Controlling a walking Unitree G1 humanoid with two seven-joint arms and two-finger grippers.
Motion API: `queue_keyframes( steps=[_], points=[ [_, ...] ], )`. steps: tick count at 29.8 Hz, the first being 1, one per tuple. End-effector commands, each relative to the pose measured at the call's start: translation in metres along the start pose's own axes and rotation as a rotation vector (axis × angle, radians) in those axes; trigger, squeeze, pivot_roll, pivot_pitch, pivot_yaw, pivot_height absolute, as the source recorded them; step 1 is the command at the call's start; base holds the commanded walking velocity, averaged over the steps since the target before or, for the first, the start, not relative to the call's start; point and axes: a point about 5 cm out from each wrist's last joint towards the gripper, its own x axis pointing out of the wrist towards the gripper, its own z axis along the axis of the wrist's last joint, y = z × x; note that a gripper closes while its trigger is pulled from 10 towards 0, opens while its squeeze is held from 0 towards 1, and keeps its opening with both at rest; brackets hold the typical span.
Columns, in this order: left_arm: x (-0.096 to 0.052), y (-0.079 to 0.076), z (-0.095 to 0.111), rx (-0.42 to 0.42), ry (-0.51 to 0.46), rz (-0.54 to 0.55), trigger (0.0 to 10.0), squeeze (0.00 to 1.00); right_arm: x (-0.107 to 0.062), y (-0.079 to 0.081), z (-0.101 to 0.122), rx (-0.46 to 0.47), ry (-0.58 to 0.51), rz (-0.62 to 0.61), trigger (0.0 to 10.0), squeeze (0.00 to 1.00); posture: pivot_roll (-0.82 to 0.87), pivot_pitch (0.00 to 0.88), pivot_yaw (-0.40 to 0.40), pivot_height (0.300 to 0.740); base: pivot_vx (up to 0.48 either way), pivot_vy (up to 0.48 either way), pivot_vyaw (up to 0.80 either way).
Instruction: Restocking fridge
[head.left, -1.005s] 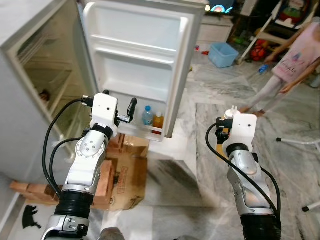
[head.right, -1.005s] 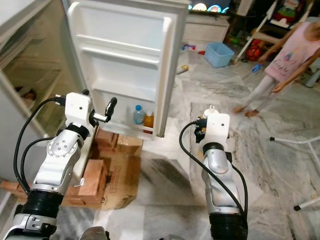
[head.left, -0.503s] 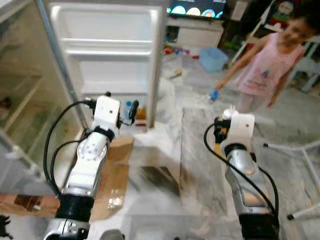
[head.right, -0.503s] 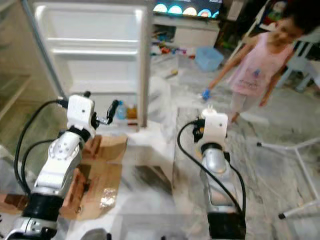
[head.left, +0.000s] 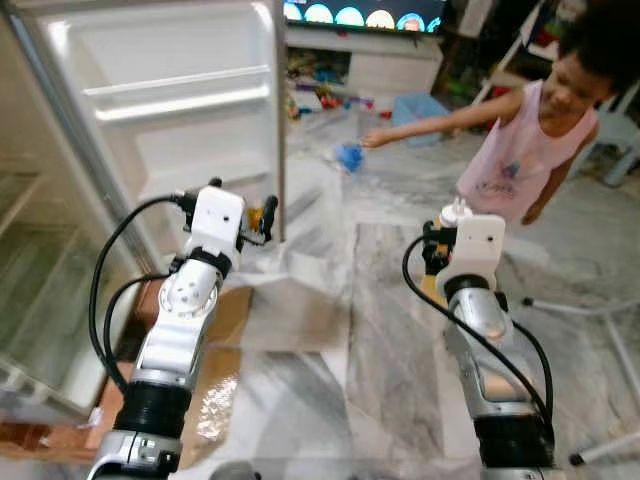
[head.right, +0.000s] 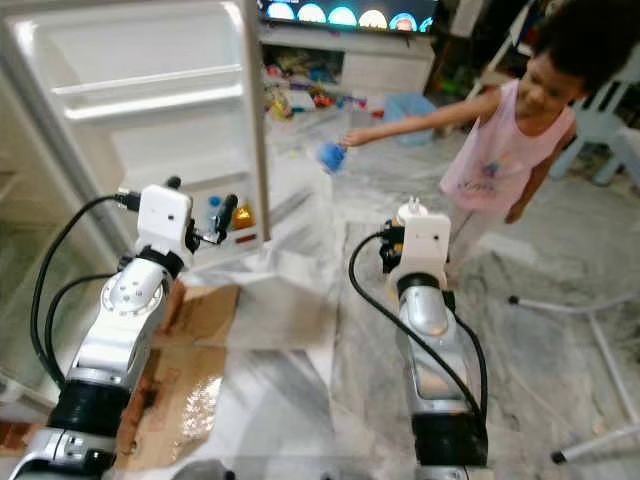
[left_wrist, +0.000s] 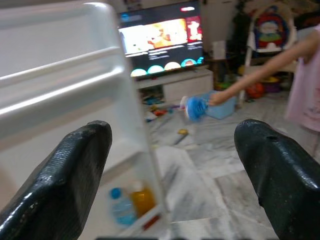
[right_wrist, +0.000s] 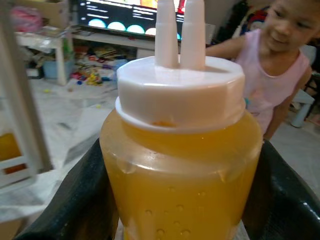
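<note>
The fridge door (head.left: 170, 100) stands wide open, its white shelves facing me. Its bottom shelf holds a blue-capped water bottle (left_wrist: 122, 212) and an orange bottle (left_wrist: 141, 197). My left gripper (head.left: 266, 216) hovers in front of that door, open with nothing in it, its fingers (left_wrist: 65, 175) wide apart. An orange juice bottle (right_wrist: 182, 165) with a white two-spout cap is held upright in my right gripper (head.left: 438, 245), right of the door. A person (head.left: 520, 160) in pink holds out a blue thing (head.left: 348, 157).
The fridge body (head.left: 40, 260) is at the left, with flattened cardboard (head.left: 215, 330) on the marble floor before it. Behind are a lit TV (head.left: 350, 12), a blue bin (head.left: 420, 105) and scattered toys. White stand legs (head.left: 590, 305) cross the floor at right.
The camera has swung, so the fridge door now sits further left. The person has come closer and stretched an arm out with the blue thing. Both grippers hold as before.
</note>
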Motion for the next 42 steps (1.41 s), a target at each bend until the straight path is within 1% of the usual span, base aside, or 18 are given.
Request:
queue_keyframes(
  steps=[1, 6, 7, 10, 11, 13, 15, 16, 18, 19, 21, 22, 23, 26, 28, 30, 37, 42],
  points=[
    [0.000, -0.010, -0.001, 0.000, 0.004, -0.024, 10.0, 0.00, 0.000, -0.010, 0.000, -0.005, -0.010, -0.030, 10.0, 0.00, 0.06, 0.000, -0.053, 0.740, 0.461, 0.000, 0.00],
    [0.000, -0.010, -0.005, -0.023, 0.034, 0.012, 10.0, 0.00, 0.006, -0.008, 0.004, -0.013, -0.025, -0.012, 10.0, 0.00, 0.06, 0.000, -0.047, 0.740, 0.459, 0.000, 0.00],
    [0.000, -0.008, -0.004, -0.021, 0.035, 0.019, 10.0, 0.00, 0.010, -0.004, 0.010, -0.017, -0.049, 0.017, 10.0, 0.00, 0.05, 0.000, -0.046, 0.740, 0.454, 0.000, -0.50],
    [0.001, -0.007, -0.006, -0.014, 0.041, 0.015, 10.0, 0.00, 0.015, 0.000, 0.017, -0.040, -0.076, 0.049, 10.0, 0.00, 0.05, 0.000, -0.054, 0.740, 0.454, 0.000, 0.73],
    [0.002, -0.006, -0.007, 0.010, 0.035, 0.021, 10.0, 0.00, 0.019, 0.002, 0.019, -0.026, -0.082, 0.049, 10.0, 0.00, 0.06, 0.000, -0.064, 0.740, 0.458, 0.000, 0.80],
    [0.002, -0.004, -0.007, 0.005, 0.036, 0.063, 10.0, 0.00, 0.021, 0.004, 0.021, 0.007, -0.083, 0.053, 10.0, 0.00, 0.06, 0.000, -0.065, 0.740, 0.458, 0.000, 0.80],
    [-0.001, -0.002, -0.010, -0.014, 0.052, 0.114, 10.0, 0.00, 0.020, 0.011, 0.022, 0.027, -0.086, 0.095, 10.0, 0.00, 0.06, 0.000, -0.064, 0.740, 0.458, 0.000, 0.80],
    [-0.001, -0.002, -0.010, -0.014, 0.052, 0.114, 10.0, 0.00, 0.020, 0.011, 0.022, 0.027, -0.086, 0.095, 10.0, 0.00, 0.06, 0.000, -0.064, 0.740, 0.458, 0.000, 0.80],
    [-0.006, -0.001, -0.016, 0.037, 0.094, 0.171, 10.0, 0.00, 0.017, 0.025, 0.021, 0.049, -0.083, 0.167, 10.0, 0.00, 0.06, 0.000, -0.065, 0.740, 0.383, -0.172, 0.80],
    [-0.006, -0.001, -0.017, 0.057, 0.102, 0.180, 10.0, 0.00, 0.017, 0.027, 0.021, 0.053, -0.083, 0.180, 10.0, 0.00, 0.06, 0.000, -0.065, 0.740, 0.330, -0.345, 0.80],
    [-0.010, -0.003, -0.021, 0.001, 0.122, 0.176, 10.0, 0.00, 0.014, 0.034, 0.021, 0.052, -0.094, 0.225, 10.0, 0.00, 0.06, 0.000, -0.061, 0.740, 0.247, -0.409, 0.80],
    [-0.011, -0.003, -0.022, 0.003, 0.129, 0.180, 10.0, 0.00, 0.013, 0.035, 0.021, 0.049, -0.095, 0.233, 10.0, 0.00, 0.06, 0.000, -0.061, 0.740, 0.000, -0.428, 0.80],
    [-0.013, -0.003, -0.024, 0.028, 0.140, 0.187, 10.0, 0.00, 0.012, 0.036, 0.019, 0.046, -0.092, 0.237, 10.0, 0.00, 0.06, 0.000, -0.059, 0.740, 0.000, -0.458, 0.80],
    [-0.013, -0.004, -0.026, 0.024, 0.146, 0.181, 10.0, 0.00, 0.012, 0.038, 0.018, 0.058, -0.082, 0.250, 10.0, 0.00, 0.06, 0.000, -0.056, 0.740, 0.000, -0.459, 0.53],
    [-0.013, -0.007, -0.027, 0.030, 0.153, 0.173, 10.0, 0.00, 0.012, 0.039, 0.019, 0.043, -0.092, 0.266, 10.0, 0.00, 0.06, 0.000, -0.054, 0.740, 0.000, -0.465, 0.80],
    [-0.012, -0.010, -0.027, 0.060, 0.172, 0.173, 10.0, 0.00, 0.013, 0.038, 0.023, 0.022, -0.117, 0.275, 10.0, 0.00, 0.06, 0.000, -0.050, 0.740, 0.000, -0.465, 0.80],
    [-0.015, -0.019, -0.028, 0.056, 0.186, 0.155, 10.0, 0.00, 0.014, 0.036, 0.022, 0.036, -0.112, 0.264, 10.0, 0.00, 0.06, 0.000, -0.045, 0.740, 0.000, -0.466, 0.80],
    [-0.016, -0.018, -0.029, 0.065, 0.197, 0.166, 10.0, 0.00, 0.013, 0.042, 0.022, 0.054, -0.108, 0.305, 10.0, 0.00, 0.06, 0.000, -0.046, 0.740, 0.000, -0.469, 0.80]
  ],
)
